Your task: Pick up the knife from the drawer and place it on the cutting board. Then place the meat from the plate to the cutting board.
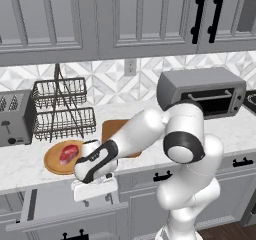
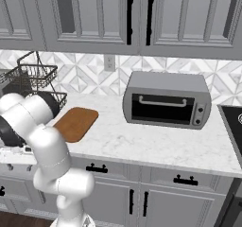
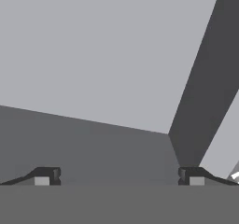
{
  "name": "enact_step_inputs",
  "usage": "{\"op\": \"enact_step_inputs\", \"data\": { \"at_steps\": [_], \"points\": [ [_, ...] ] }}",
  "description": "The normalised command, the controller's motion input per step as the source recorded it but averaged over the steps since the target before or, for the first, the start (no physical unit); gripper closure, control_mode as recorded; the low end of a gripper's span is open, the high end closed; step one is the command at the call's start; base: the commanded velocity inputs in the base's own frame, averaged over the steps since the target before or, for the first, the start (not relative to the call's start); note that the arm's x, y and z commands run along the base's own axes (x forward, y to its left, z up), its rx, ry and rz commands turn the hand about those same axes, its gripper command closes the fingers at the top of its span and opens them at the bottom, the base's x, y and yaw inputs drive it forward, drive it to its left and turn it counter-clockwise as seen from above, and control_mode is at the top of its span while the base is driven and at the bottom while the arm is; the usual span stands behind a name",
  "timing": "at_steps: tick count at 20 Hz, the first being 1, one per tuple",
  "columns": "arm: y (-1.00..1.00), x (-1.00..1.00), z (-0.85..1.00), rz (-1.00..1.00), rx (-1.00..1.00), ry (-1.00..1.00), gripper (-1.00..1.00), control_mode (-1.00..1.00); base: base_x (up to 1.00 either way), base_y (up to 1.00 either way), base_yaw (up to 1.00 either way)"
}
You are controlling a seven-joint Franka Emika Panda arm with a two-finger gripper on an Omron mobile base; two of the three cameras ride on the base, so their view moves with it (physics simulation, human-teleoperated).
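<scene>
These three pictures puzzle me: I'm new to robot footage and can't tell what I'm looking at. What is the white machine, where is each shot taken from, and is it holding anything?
The white machine is a robot arm with dark joints, standing before a rendered kitchen counter. Two cameras ride behind it, one to its left and one to its right, so those two pictures show the same counter from two sides. The third camera sits on the hand and looks along the gripper; the two dark fingertips at its bottom stand wide apart with nothing between them, so nothing is held.

In the left view the hand reaches down over the open grey drawer, and the hand camera sees plain grey drawer surfaces. On the counter lie a round plate with red meat on it, a brown cutting board, a toaster, a wire rack and a toaster oven.
</scene>
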Motion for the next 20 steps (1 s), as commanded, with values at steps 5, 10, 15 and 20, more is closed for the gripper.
{"op": "enact_step_inputs", "data": {
  "at_steps": [5, 10, 15, 20],
  "points": [
    [0.02, -0.14, -0.15, 0.00, 0.00, 0.04, -1.00, -1.00, 0.00, 0.00, 0.00],
    [0.04, -0.20, -0.16, 0.00, 0.00, 0.03, -1.00, -1.00, 0.00, 0.00, 0.00],
    [0.07, -0.45, -0.09, 0.00, 0.00, 0.14, -1.00, -1.00, 0.00, 0.00, 0.00],
    [0.01, -0.52, 0.00, 0.00, 0.00, 0.15, -1.00, -1.00, 0.00, 0.00, 0.00]
  ]
}}
